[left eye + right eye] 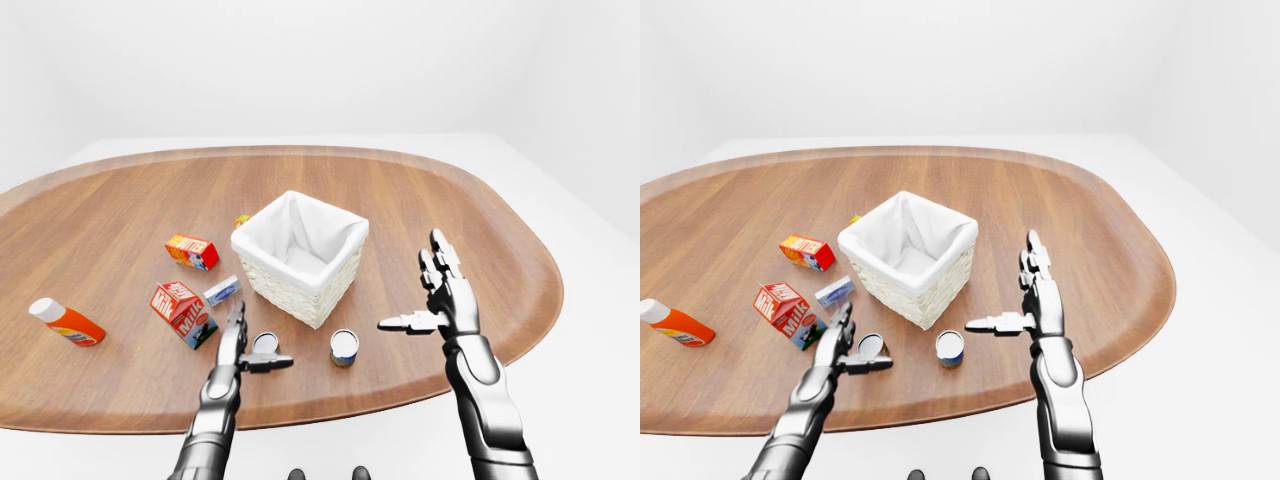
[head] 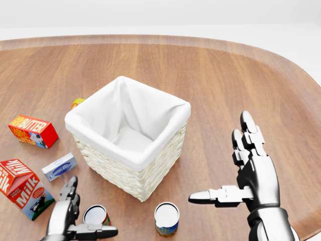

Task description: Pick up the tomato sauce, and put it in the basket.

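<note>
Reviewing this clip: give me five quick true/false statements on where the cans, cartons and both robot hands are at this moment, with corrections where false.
1. The basket holds a can. False: only its white liner shows inside.
2. Two cans stand below the basket in the head view. True: one with a red label, one with a yellow and blue label.
3. The left robot hand is open beside the red-labelled can. True.
4. The right robot hand grips the other can. False: it is open, apart from the can.
5. The milk carton lies to the basket's right. False: it is at the left, below the butter box.
</note>
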Tool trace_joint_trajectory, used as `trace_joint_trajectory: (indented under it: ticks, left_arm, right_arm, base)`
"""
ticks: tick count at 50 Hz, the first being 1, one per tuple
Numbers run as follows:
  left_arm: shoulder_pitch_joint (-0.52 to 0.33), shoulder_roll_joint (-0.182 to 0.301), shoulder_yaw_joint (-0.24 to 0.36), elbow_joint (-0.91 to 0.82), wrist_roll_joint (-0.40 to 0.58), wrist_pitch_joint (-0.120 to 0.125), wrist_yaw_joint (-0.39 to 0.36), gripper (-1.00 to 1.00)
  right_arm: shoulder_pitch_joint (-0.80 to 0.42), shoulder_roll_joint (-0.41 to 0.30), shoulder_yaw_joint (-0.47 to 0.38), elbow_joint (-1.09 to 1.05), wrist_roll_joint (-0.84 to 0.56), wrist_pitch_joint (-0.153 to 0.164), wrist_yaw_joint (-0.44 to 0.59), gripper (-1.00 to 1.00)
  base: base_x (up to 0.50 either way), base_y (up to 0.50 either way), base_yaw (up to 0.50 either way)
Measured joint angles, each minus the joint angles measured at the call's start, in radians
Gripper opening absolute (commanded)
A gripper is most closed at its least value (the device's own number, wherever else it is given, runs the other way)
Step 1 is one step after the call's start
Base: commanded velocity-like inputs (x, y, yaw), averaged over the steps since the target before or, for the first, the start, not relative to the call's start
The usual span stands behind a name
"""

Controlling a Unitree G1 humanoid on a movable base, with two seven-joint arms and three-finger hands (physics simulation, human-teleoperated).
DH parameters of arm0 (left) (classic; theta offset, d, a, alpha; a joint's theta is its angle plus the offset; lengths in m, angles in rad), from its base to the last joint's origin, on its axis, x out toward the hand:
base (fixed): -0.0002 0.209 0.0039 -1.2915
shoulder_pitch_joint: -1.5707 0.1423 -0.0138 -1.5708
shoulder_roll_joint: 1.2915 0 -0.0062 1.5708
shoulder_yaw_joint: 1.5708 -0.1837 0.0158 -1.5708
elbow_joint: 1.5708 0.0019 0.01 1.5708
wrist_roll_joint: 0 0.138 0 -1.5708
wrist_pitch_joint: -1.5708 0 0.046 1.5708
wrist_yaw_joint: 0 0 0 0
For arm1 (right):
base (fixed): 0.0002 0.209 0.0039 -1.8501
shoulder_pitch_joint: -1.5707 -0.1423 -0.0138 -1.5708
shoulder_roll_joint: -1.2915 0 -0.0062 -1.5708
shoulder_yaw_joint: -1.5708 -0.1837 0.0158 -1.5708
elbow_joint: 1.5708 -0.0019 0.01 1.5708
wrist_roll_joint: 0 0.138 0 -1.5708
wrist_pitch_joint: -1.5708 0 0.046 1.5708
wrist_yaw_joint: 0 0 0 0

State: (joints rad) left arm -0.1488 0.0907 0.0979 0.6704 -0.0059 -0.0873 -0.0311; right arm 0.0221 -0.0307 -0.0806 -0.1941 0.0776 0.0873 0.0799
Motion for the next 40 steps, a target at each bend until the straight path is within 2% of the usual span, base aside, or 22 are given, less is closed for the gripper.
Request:
trace_joint_trajectory:
  ticks: [40]
  left_arm:
    - [-0.038,0.002,-0.002,0.109,-0.017,0.000,-0.011,1.00]
  right_arm:
    - [0.000,0.000,0.001,0.003,-0.001,0.000,0.000,1.00]
  base:
    - [0.00,0.00,0.00]
